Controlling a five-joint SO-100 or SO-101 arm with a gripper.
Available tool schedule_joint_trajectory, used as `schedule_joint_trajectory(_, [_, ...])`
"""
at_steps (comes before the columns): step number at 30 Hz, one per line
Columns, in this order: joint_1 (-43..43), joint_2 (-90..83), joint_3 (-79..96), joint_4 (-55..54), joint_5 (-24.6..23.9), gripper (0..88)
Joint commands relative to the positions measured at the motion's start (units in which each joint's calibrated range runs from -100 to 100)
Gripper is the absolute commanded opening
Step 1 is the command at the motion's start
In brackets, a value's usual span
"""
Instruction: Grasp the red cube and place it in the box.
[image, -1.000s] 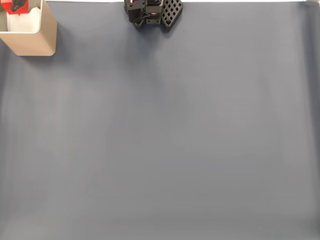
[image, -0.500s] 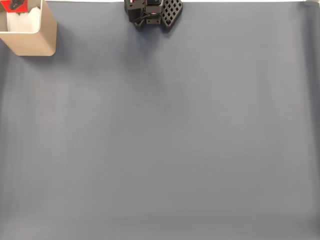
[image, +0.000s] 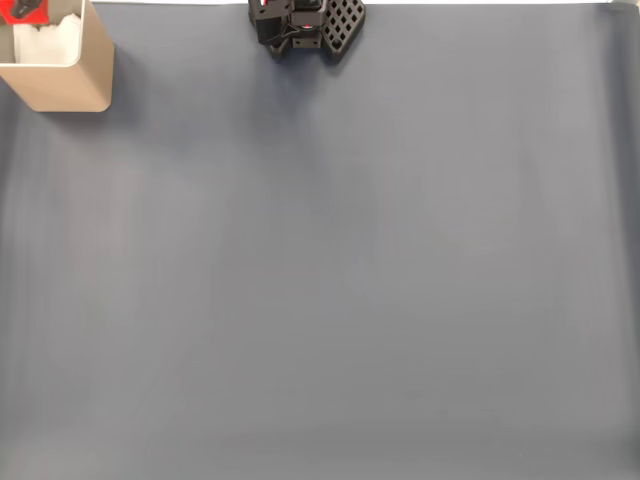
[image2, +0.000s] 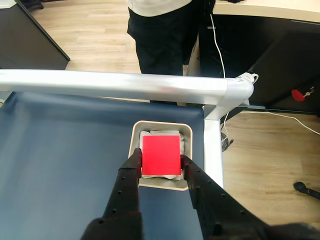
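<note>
In the wrist view the red cube (image2: 161, 155) hangs directly above the tan, white-lined box (image2: 162, 125), pinched between the two black fingers (image2: 133, 167) of my gripper (image2: 160, 164), which is shut on it. The fixed view has the box (image: 72, 85) in the table's top left corner. There the red cube (image: 28, 12) sits over the box opening at the frame's upper edge, with a dark part of the gripper across it.
The arm's black base (image: 305, 25) stands at the top middle of the blue-grey mat (image: 330, 270). In the wrist view a silver rail (image2: 125, 85) borders the table beyond the box. A person in dark trousers (image2: 160, 35) stands behind it, near a white cable (image2: 218, 45).
In the fixed view the cube and gripper have drifted slightly left and toward the top edge over the box. The box has not moved.
</note>
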Motion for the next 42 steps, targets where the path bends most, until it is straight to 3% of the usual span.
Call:
schedule_joint_trajectory(1, [-0.38,-1.34,-0.87,-1.22,-0.34,22.7])
schedule_joint_trajectory(6, [-0.1,-1.25,-0.87,-0.98,-0.1,32.9])
schedule_joint_trajectory(14, [-0.03,-1.42,-0.77,-0.81,0.1,37.0])
schedule_joint_trajectory(38, [0.04,-1.34,-1.96,-0.08,-0.59,37.1])
schedule_joint_trajectory(42, [0.11,-0.99,-2.23,0.01,-0.54,34.0])
